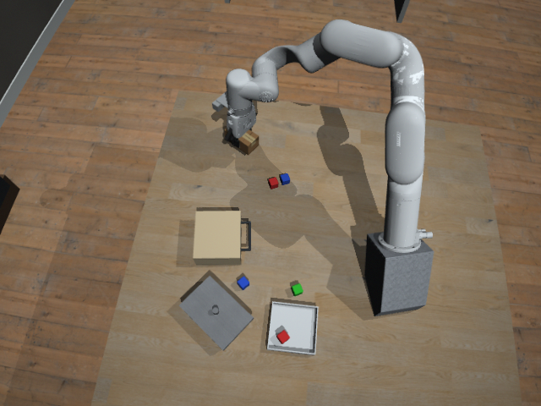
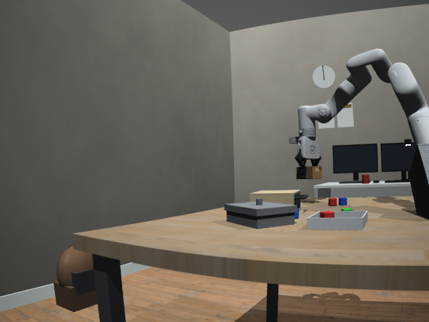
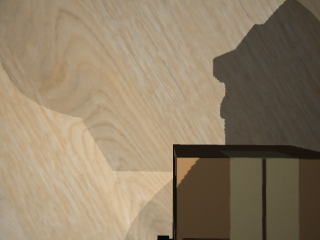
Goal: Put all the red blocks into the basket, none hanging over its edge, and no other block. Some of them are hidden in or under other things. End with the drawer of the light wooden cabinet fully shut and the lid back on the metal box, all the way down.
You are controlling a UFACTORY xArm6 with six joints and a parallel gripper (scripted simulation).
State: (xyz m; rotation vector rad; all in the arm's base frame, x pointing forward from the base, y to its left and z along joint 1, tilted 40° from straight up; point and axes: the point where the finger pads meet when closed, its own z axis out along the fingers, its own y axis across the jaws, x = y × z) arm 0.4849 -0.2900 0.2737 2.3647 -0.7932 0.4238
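My gripper (image 1: 239,139) is shut on a small brown cardboard box (image 1: 248,142) and holds it high above the far left part of the table; the box also shows in the side view (image 2: 309,172) and the wrist view (image 3: 245,192). A red block (image 1: 273,182) sits next to a blue block (image 1: 285,178) mid-table. Another red block (image 1: 282,336) lies inside the white basket (image 1: 292,326). The light wooden cabinet (image 1: 216,236) has its drawer shut, dark handle (image 1: 247,234) facing right. The grey metal box (image 1: 215,311) has its lid on.
A blue block (image 1: 243,282) lies between the cabinet and the metal box. A green block (image 1: 297,288) sits just behind the basket. The arm's dark base (image 1: 398,279) stands at the right.
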